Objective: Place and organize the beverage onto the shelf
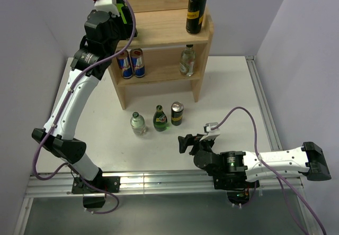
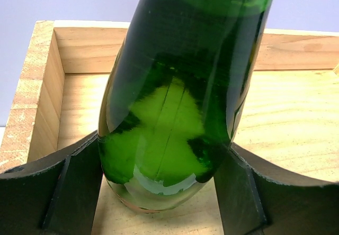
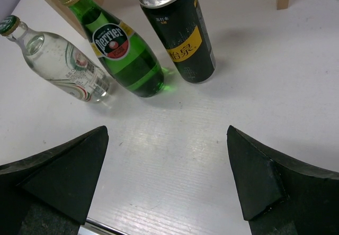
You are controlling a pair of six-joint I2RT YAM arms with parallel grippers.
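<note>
The left gripper [image 2: 161, 187] is clamped around a green bottle [image 2: 180, 87] at the left front of the top board of the shelf [image 1: 159, 31], which stands at the far side of the counter [image 1: 233, 87]. The right gripper [image 3: 167, 177] hangs wide open, low over the counter, facing a clear bottle [image 3: 63, 65], a second green bottle [image 3: 127, 60] and a black can [image 3: 183, 39].

Green glass bottles: two, upper green bottle [image 2: 175, 102], Perrier bottle [image 1: 160, 118]
Clear glass bottles: two, shelf clear bottle [image 1: 187, 60], worktop clear bottle [image 1: 137, 123]
Black-and-yellow cans: two, shelf tall can [image 1: 196, 11], worktop tall can [image 1: 177, 113]
Blue-and-silver cans: two, left blue can [image 1: 124, 64], right blue can [image 1: 138, 63]
Wooden shelf [image 1: 159, 29]: one
</note>
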